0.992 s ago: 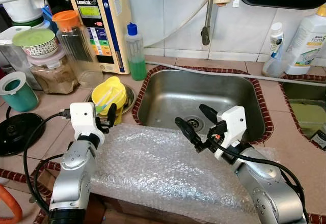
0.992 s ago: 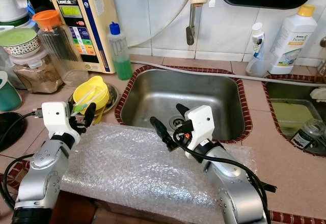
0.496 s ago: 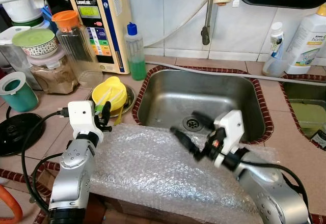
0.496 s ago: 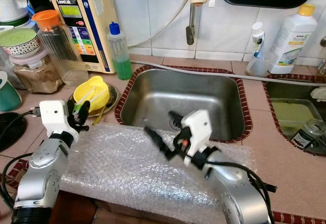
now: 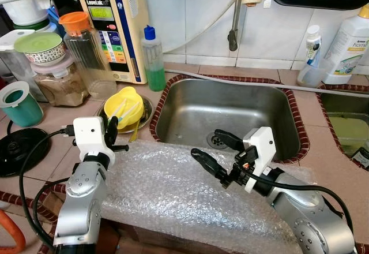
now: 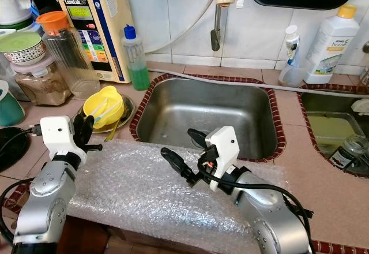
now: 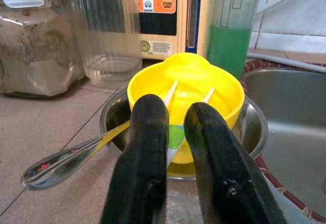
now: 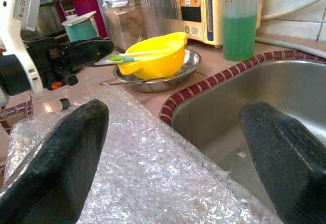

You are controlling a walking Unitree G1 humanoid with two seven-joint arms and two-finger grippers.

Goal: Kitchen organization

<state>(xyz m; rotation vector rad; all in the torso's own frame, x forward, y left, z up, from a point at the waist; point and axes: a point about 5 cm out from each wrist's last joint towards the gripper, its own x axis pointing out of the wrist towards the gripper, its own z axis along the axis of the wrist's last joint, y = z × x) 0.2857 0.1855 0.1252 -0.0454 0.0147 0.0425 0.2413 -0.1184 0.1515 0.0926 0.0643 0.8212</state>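
Observation:
A yellow bowl [image 5: 124,105] with plastic utensils in it sits in a shallow steel dish [image 5: 145,114] left of the sink [image 5: 230,109]. A metal spoon [image 7: 61,160] leans out of the dish. My left gripper [image 5: 110,131] hovers just in front of the bowl with its fingers [image 7: 147,132] slightly open and empty. A sheet of bubble wrap [image 5: 173,196] covers the counter's front edge. My right gripper [image 5: 211,149] hangs open over the wrap's far edge at the sink rim, holding nothing, with its fingertips [image 8: 61,158] wide apart.
Behind the bowl stand a green soap bottle [image 5: 153,60], a water ioniser [image 5: 115,29], an orange-lidded jar [image 5: 86,52] and stacked containers [image 5: 55,75]. A teal cup [image 5: 20,104] and black kettle base [image 5: 14,147] lie left. Bottles [image 5: 351,46] stand right of the tap [image 5: 233,34].
My left gripper's fingers have closed partway and it has drifted slightly left. My right gripper, still open, has shifted a little left and toward the counter's front over the bubble wrap.

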